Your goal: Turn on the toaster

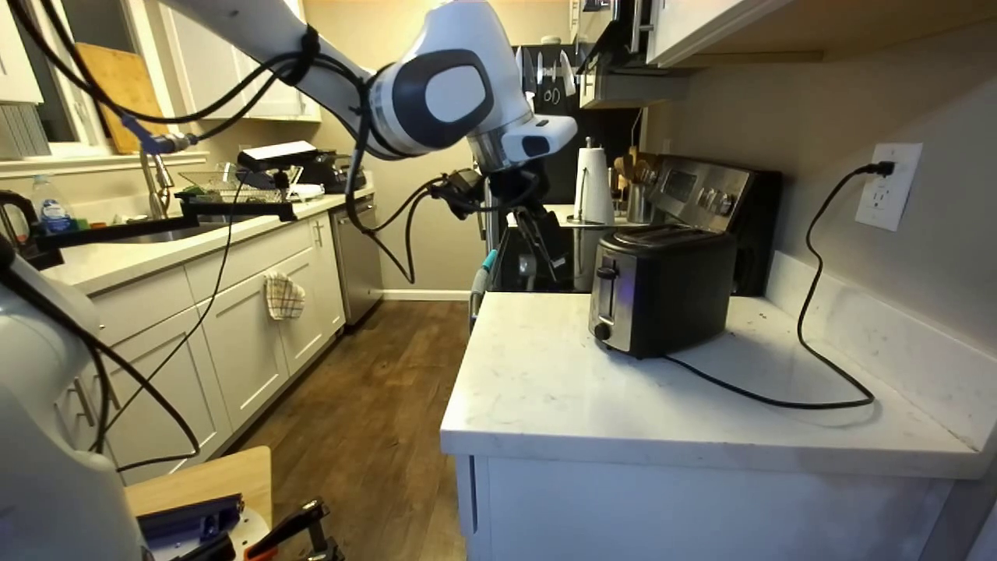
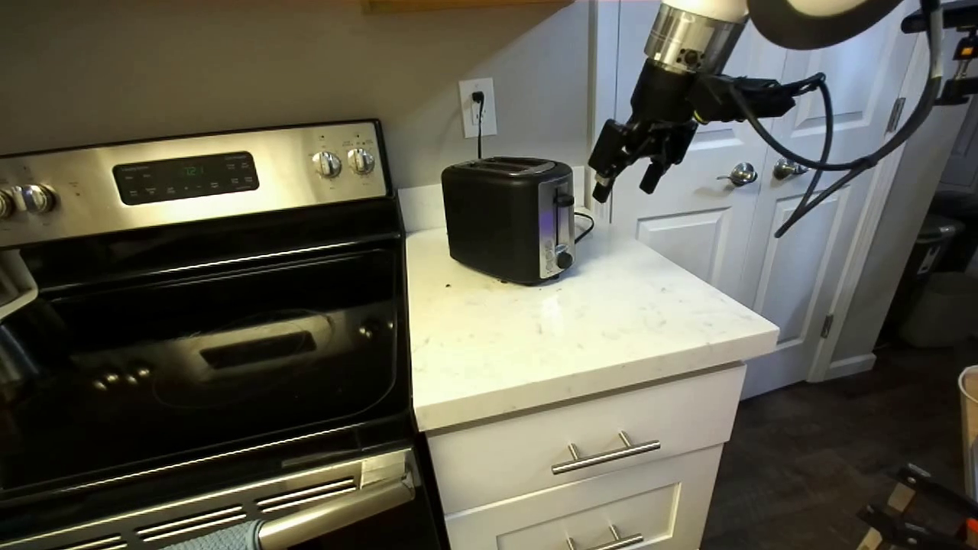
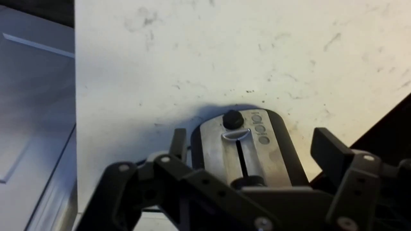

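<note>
The toaster, with black sides and top and a silver end face, stands upright on the white counter in both exterior views (image 1: 681, 292) (image 2: 493, 221). Its black lever (image 1: 607, 273) (image 2: 565, 200) sits at the top of the slot; the lever (image 3: 246, 182) is partly hidden by my gripper in the wrist view. A black knob (image 3: 233, 120) and three round buttons (image 3: 260, 129) are on the silver face (image 3: 215, 150). My gripper (image 1: 549, 261) (image 2: 626, 186) is open and empty, apart from the toaster, in front of the silver face and around lever height. Its fingers (image 3: 250, 136) appear either side of the face.
The black cord (image 1: 767, 403) runs across the counter (image 1: 545, 389) to a wall outlet (image 1: 888, 187). A stove (image 2: 229, 328) adjoins the counter. White doors (image 2: 688, 221) stand behind the arm. Upper cabinets (image 1: 724, 31) hang above the counter. A paper towel roll (image 1: 593, 187) stands beyond the stove.
</note>
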`<move>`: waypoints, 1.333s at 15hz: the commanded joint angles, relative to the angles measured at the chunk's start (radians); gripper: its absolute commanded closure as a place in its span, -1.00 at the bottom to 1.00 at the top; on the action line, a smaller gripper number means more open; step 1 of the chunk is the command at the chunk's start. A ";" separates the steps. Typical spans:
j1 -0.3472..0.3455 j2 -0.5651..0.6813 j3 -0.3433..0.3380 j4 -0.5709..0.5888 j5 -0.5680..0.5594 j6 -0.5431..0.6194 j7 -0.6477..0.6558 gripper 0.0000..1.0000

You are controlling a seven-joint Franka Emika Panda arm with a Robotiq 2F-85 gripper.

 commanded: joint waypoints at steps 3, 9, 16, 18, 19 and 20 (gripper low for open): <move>0.014 0.144 0.004 0.121 -0.066 0.125 0.062 -0.24; 0.054 0.269 -0.034 0.241 -0.196 0.161 0.185 0.57; 0.123 0.299 -0.090 0.280 -0.239 0.109 0.275 1.00; 0.133 0.283 -0.097 0.276 -0.242 0.078 0.292 1.00; 0.136 0.275 -0.100 0.273 -0.246 0.072 0.298 1.00; 0.137 0.267 -0.102 0.269 -0.250 0.075 0.299 1.00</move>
